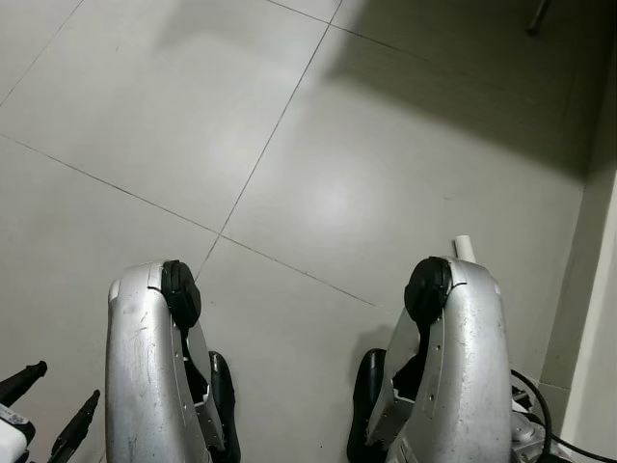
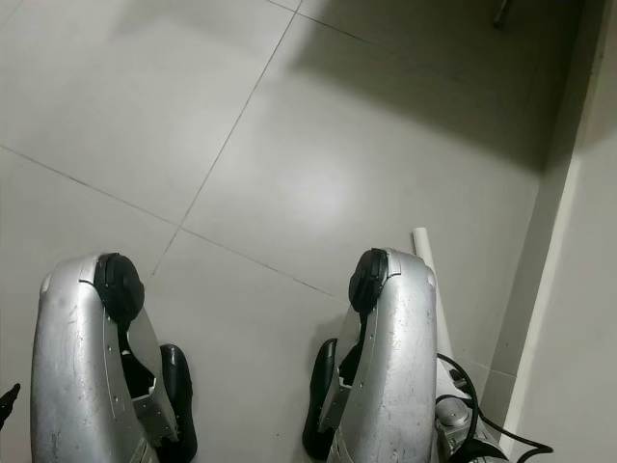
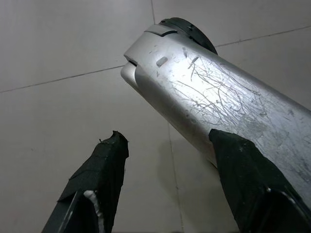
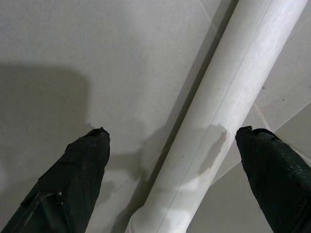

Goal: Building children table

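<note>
A white tube [image 2: 425, 260], which looks like a table leg, runs along the outer side of my right leg [image 2: 386, 357], close to the wall. In the right wrist view the same white tube [image 4: 233, 97] passes between the fingers of my right gripper [image 4: 172, 132]. That gripper is open, with only the left fingertip well clear of the tube. My left gripper [image 1: 66, 383] hangs low beside my left leg [image 1: 145, 367]. It is open and holds nothing, and the left wrist view shows its fingers [image 3: 104, 160] apart next to the scratched silver leg [image 3: 218, 107].
I stand on large grey floor tiles [image 1: 318, 174]. A wall with a baseboard [image 2: 569, 289] runs close along my right. A black cable [image 2: 482, 405] loops by my right hip. A thin metal foot [image 1: 538, 15] shows in the shade far ahead on the right.
</note>
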`<state>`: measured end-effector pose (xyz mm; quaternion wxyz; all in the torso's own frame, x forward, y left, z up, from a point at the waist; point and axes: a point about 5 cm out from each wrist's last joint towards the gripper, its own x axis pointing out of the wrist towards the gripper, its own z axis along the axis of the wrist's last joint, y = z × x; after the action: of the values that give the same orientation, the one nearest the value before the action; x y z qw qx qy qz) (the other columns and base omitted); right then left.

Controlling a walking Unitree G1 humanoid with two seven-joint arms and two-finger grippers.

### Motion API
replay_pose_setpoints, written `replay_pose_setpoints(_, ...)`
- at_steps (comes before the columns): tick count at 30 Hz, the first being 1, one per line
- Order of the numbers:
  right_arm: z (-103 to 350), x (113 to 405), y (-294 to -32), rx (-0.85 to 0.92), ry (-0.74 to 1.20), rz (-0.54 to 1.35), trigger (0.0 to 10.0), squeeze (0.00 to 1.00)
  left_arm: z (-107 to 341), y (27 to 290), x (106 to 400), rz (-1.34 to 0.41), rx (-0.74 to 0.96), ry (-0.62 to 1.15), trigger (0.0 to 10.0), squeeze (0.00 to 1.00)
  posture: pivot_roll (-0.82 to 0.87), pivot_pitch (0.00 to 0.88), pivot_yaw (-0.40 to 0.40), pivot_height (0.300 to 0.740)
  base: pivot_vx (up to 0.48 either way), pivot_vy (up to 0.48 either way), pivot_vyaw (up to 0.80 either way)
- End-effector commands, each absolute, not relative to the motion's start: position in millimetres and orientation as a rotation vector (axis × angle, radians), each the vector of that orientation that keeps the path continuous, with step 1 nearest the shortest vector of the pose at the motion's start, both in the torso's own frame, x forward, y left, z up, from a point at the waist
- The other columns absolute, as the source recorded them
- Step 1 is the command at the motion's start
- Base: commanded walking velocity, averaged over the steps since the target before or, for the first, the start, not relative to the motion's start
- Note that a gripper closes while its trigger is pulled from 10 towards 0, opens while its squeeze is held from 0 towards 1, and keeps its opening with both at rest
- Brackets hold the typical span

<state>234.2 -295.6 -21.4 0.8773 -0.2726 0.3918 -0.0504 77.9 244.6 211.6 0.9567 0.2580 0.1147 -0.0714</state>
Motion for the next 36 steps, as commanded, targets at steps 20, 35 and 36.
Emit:
replay_pose_setpoints(20,-44,208,-285,-0.532,0.886,-0.127,10.0,0.0,228,257,73,-0.173,0.576,0.285,10.0,0.0,0.33,0.571,0.062,0.3,0.0,0.0,0.0)
replay_pose_setpoints(35,-13,255,-263,-0.389,0.565,-0.254,10.0,0.0,235,258,77,-0.205,0.589,0.28,10.0,0.0,0.33,0.553,0.086,0.3,0.0,0.0,0.0)
replay_pose_setpoints(36,-10,258,-262,-0.392,0.547,-0.255,10.0,0.0,235,258,77,-0.207,0.587,0.281,10.0,0.0,0.33,0.557,0.089,0.3,0.0,0.0,0.0)
